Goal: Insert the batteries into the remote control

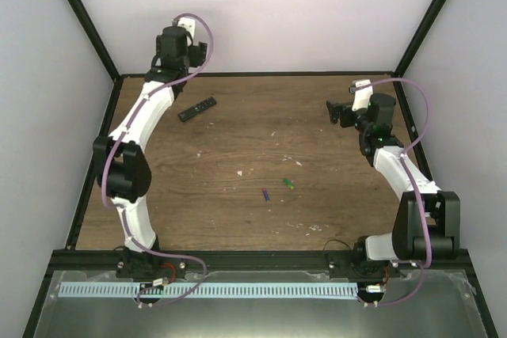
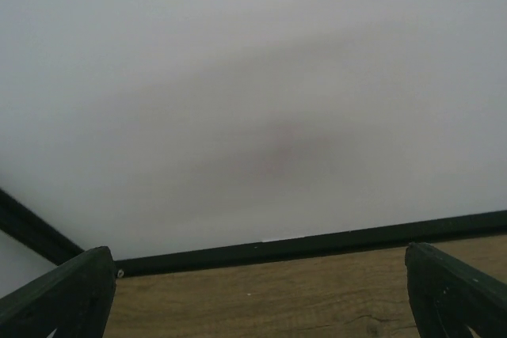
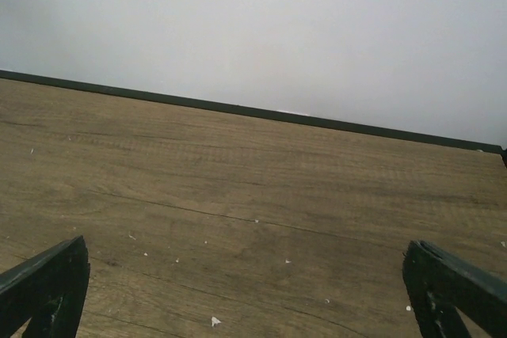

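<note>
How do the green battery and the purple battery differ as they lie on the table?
Colour: the green battery is green, the purple battery purple-blue. Place: the green battery lies right of the purple battery and slightly farther from the near edge. Shape: the purple battery reads as a slim sliver, the green battery stubbier. Both lie loose on the table, apart, far from the remote control.

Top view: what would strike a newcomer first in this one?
The white left arm and right arm curl up along the sides of the wooden table, jaws wide open and empty. A black remote lies at the far left beside the left arm. The tiny green battery and purple battery sit close together mid-table among white specks.
</note>
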Robot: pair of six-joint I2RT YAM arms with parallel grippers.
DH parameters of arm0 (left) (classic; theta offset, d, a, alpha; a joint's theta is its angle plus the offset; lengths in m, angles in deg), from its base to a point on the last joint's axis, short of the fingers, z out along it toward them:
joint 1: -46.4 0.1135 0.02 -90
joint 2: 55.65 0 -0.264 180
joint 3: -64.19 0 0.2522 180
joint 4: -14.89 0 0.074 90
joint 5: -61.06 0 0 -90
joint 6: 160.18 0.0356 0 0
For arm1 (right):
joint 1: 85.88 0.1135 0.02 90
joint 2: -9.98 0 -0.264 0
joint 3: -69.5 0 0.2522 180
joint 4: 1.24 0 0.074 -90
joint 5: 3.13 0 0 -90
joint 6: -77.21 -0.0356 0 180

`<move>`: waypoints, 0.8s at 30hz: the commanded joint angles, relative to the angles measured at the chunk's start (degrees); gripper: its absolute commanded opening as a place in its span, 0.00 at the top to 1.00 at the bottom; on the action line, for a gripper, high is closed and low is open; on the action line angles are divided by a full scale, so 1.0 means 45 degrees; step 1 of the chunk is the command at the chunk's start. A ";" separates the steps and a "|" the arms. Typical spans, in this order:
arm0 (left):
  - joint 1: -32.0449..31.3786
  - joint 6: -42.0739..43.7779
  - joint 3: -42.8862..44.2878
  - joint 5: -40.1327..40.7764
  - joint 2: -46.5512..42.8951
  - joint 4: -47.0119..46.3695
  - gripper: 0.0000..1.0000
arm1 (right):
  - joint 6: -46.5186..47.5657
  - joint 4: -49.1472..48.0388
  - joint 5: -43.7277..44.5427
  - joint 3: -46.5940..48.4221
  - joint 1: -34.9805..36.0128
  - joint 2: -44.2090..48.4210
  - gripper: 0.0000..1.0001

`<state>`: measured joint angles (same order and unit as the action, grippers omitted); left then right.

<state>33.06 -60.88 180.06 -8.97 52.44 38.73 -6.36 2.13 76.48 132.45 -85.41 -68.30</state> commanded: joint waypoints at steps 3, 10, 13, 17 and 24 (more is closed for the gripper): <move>0.0459 0.1226 0.3183 -0.2195 0.1979 0.3746 0.00 | -0.0044 0.0551 0.0323 0.0598 0.0055 0.0059 0.00; 0.1727 0.0549 0.6745 -0.5006 0.4493 0.7496 0.00 | -0.0356 0.0845 0.0150 0.0335 0.0052 0.0263 0.00; 0.2064 0.0385 0.6504 -0.5504 0.4861 0.8195 0.00 | -0.0479 0.0982 0.0031 0.0175 0.0058 0.0305 0.00; 0.2072 0.0480 0.6181 -0.5873 0.5493 0.8681 0.01 | -0.0515 0.1112 -0.0054 0.0032 0.0052 0.0248 0.00; 0.2069 0.0483 0.6283 -0.6367 0.6611 0.8773 0.01 | -0.0493 0.1304 -0.0044 0.0004 0.0052 0.0054 0.00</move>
<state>42.78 -58.24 208.01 -34.48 79.98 75.98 -7.93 7.14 76.80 132.28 -85.41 -68.25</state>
